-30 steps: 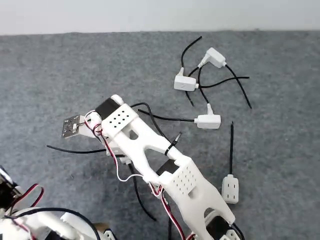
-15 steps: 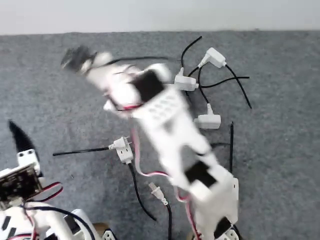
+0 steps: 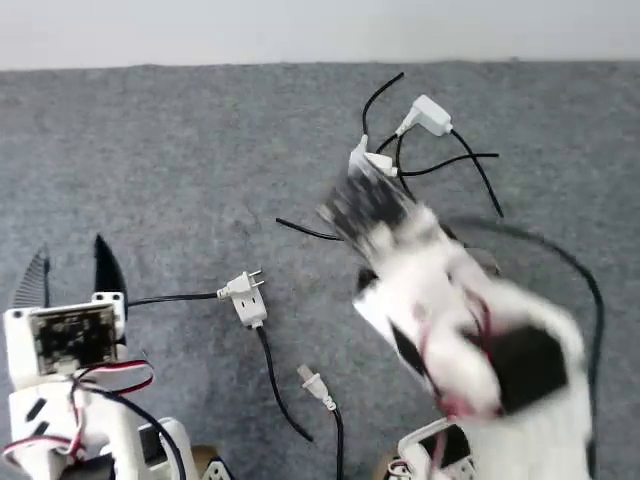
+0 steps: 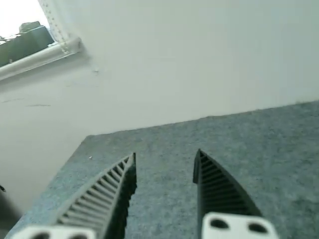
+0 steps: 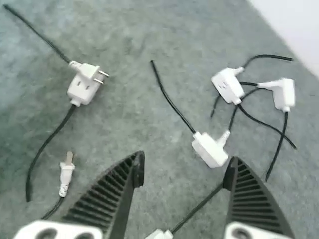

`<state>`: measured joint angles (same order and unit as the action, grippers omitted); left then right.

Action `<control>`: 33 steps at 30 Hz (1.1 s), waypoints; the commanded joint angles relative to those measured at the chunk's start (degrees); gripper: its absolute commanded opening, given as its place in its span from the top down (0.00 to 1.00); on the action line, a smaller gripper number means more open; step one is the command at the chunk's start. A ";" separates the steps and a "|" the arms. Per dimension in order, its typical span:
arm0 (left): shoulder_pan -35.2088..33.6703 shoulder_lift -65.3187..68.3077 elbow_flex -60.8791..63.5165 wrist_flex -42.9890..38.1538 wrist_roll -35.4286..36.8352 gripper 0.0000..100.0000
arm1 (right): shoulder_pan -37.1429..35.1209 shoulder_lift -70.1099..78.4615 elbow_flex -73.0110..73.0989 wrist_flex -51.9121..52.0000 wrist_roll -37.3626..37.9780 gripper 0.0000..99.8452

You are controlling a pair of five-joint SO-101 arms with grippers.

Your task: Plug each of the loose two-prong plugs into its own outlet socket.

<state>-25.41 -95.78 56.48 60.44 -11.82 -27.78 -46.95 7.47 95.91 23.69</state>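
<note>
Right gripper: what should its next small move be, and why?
Probably draw it back toward its own side. The right gripper is open and holds nothing, and the white connector lies on the grey mat just ahead of it, with its plug already in.

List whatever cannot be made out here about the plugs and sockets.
High view: the right arm is blurred and hides whatever lies under it.
Right wrist view: a white piece is cut off by the frame edge; plug or socket, cannot tell.
High view: the loose plug is too small to tell its prongs apart.
</note>
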 commanded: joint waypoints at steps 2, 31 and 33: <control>5.80 0.26 3.56 0.26 -1.58 0.82 | 5.32 -29.49 32.26 -10.59 -0.18 0.75; 11.69 -0.18 15.16 -4.40 -1.67 0.82 | 15.78 -57.01 88.88 -36.70 1.41 0.75; 11.69 -0.18 15.16 -4.40 -1.67 0.82 | 15.78 -56.92 88.97 -36.26 1.41 0.75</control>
<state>-13.80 -95.78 72.04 57.80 -13.05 -12.57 -104.09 95.47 60.84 24.31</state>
